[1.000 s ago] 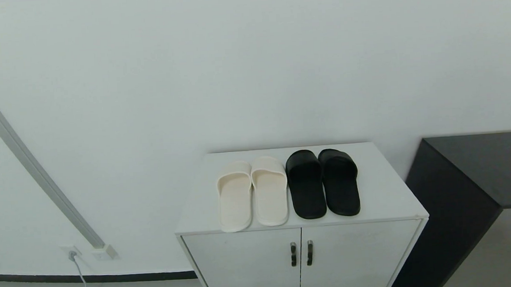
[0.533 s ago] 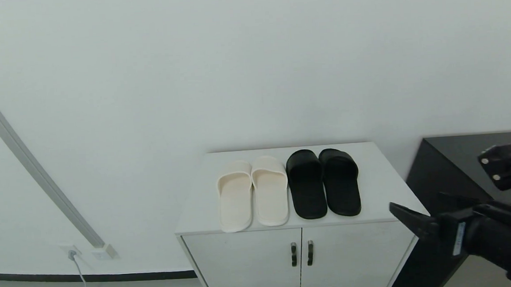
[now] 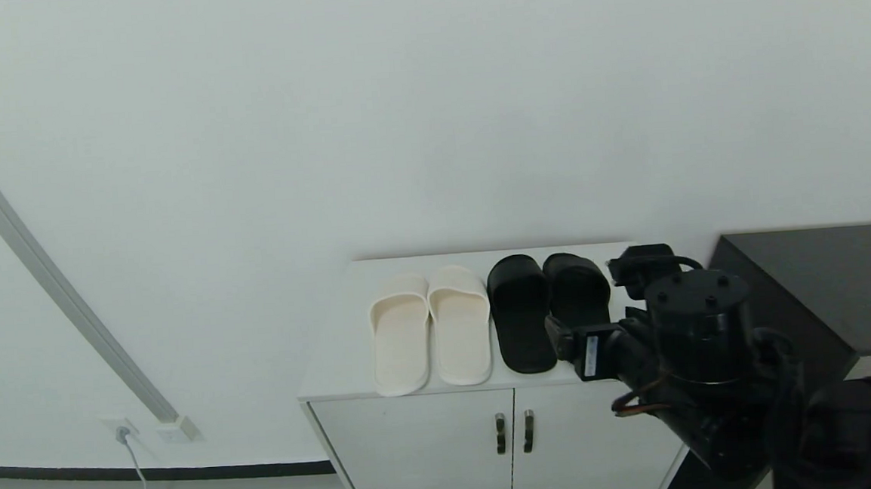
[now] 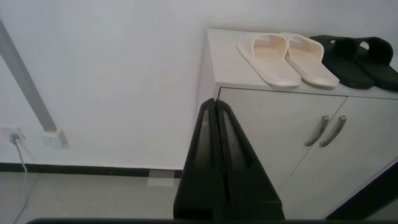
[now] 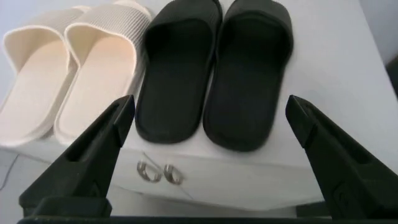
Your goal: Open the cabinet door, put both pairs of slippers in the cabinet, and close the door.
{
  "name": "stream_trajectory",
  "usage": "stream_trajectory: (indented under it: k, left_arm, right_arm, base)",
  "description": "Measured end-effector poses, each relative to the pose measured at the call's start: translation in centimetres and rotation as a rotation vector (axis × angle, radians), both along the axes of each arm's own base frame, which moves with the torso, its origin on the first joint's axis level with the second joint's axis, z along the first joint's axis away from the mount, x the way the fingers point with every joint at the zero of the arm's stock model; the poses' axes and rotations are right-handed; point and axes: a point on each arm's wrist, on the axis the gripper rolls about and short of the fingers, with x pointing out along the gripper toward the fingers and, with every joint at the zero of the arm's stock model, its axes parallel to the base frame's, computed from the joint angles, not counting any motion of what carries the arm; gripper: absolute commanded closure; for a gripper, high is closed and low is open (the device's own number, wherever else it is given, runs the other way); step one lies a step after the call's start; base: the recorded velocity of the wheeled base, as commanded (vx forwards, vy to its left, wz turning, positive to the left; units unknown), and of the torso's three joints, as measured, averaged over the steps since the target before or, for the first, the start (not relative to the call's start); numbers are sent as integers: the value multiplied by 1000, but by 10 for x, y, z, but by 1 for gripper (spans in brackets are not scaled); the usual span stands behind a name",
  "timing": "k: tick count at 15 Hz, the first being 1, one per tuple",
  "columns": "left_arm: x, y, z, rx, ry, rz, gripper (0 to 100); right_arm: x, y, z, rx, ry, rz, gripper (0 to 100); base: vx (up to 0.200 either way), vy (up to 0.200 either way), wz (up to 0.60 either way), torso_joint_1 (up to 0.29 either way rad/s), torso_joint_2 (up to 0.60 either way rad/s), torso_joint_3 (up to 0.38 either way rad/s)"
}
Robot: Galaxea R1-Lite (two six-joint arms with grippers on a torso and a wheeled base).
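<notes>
The left hand point(image 4: 216, 109), fingers pressed shut on nothing, hangs low off the cabinet's point(image 3: 337, 360) left front corner. The right hand point(image 5: 210, 106) is spread wide and empty above the cabinet's front edge, in line with the black slippers point(image 3: 519, 315).

Both doors are shut, and their two slim metal handles point(image 3: 513, 431) stand upright on either side of the middle seam. These look like the only grip on the stiff panels: pinch one bar and pull outward.

On the cabinet top, the white slippers point(image 3: 429, 328) lie to the left, touching the black pair, toes toward the wall point(image 3: 428, 124). They appear to be light, soft moulded slides that would bend under a squeeze. The arched strap, or the two inner edges pinched together, looks like the best hold.

The right wrist view shows the whole black pair between its open fingers, while in the head view the arm hides part of the right-hand slipper. The left wrist view alone takes in the cabinet's left side. Only the head view takes in the full cabinet top.
</notes>
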Motion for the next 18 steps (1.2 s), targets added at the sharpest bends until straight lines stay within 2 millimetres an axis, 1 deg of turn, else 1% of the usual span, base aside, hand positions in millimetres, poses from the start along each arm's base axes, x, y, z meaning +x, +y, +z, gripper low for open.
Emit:
stream_trajectory:
  k: [3, 6, 9, 13, 18]
  left_arm:
    - [0, 0, 0, -1, 0, 0, 100]
    - [0, 0, 0, -1, 0, 0, 100]
    - [0, 0, 0, -2, 0, 0, 100]
    - [0, 0, 0, -1, 0, 0, 100]
    - [0, 0, 0, -2, 0, 0, 100]
  right_arm:
    - [36, 11, -12, -18, -4, -71, 0]
    - [63, 19, -24, -35, -1, -99, 0]
    - [85, 27, -34, -59, -9, -109, 0]
    - [114, 32, -45, -83, -20, -123, 0]
    - [142, 39, -52, -97, -53, -138, 0]
  base:
    - [0, 0, 0, 0, 0, 0]
    - [0, 0, 0, 0, 0, 0]
    - [0, 0, 0, 0, 0, 0]
    - [0, 0, 0, 0, 0, 0]
    - [0, 0, 0, 0, 0, 0]
